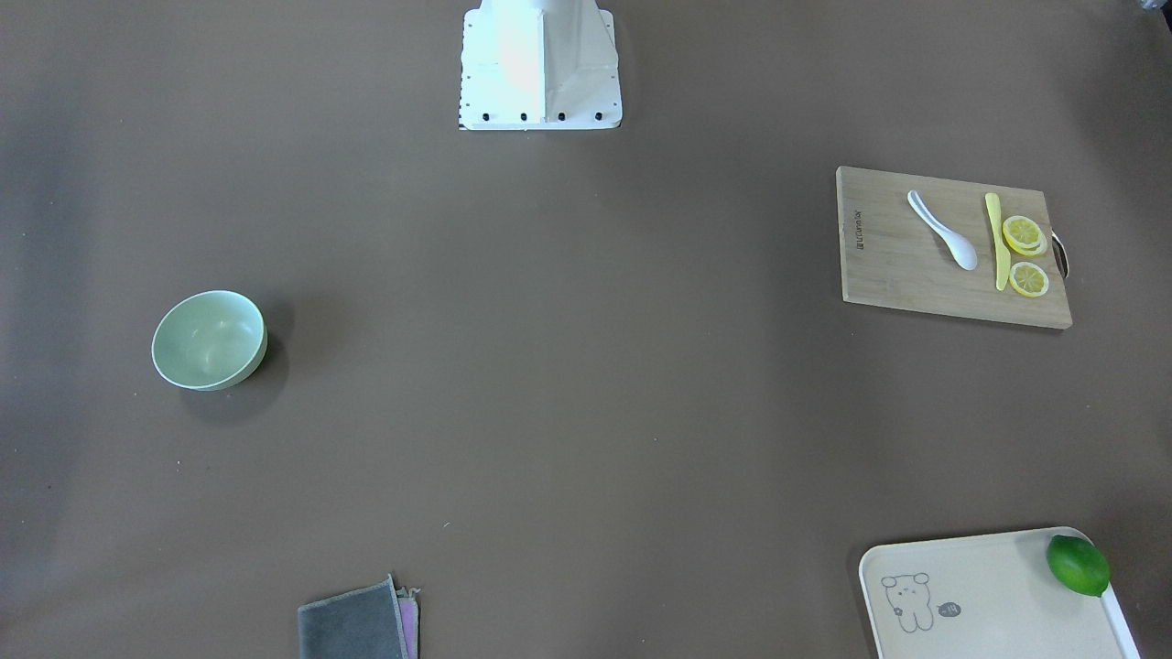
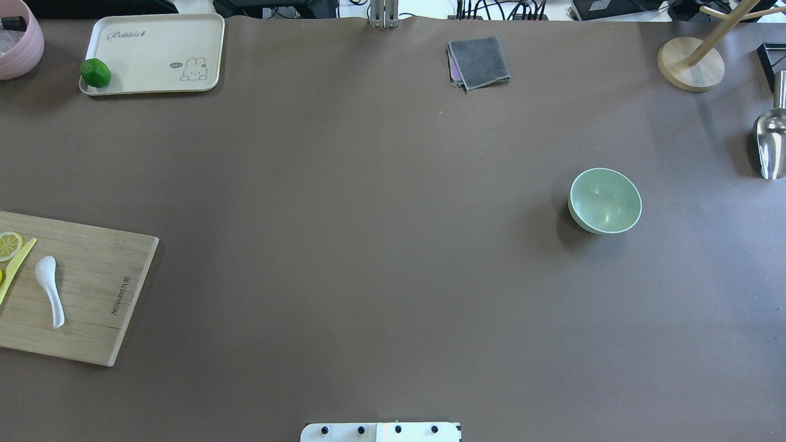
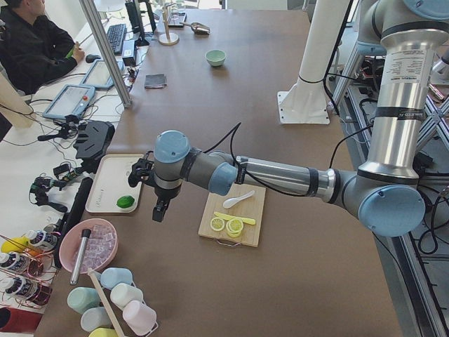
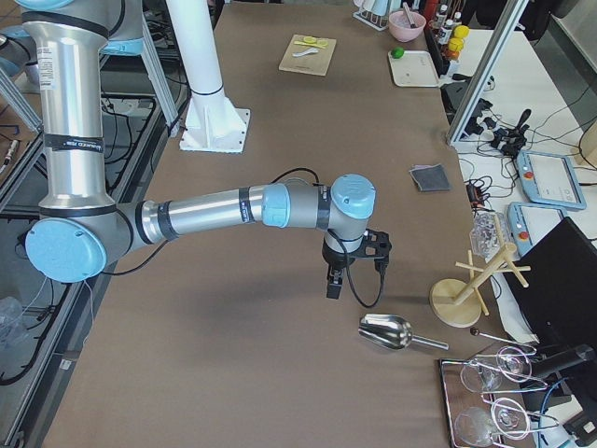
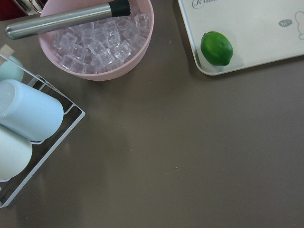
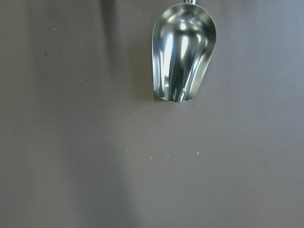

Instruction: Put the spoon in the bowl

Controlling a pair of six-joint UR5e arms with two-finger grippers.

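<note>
Spoon lies flat on the wooden board on the robot's left side of the table, handle end toward the robot base, scoop end toward the operators' side. It sits just beside the yellow knife, at a clear angle to it and not touching. Two groups of lemon slices lie on the far side of the knife from the spoon, against the board's handle end. Bowl stands upright on the bare table on the robot's right side, well apart from the board and the spoon. Left gripper hangs fingers-down above the table between the cream tray and the board; its jaws are wide apart. Its wrist camera looks down on a lime at the tray's edge and a pink bowl of ice cubes. Right gripper hangs fingers-down above the table near a metal scoop; its jaws are wide apart too. A folded grey cloth lies at the far table edge.
</note>
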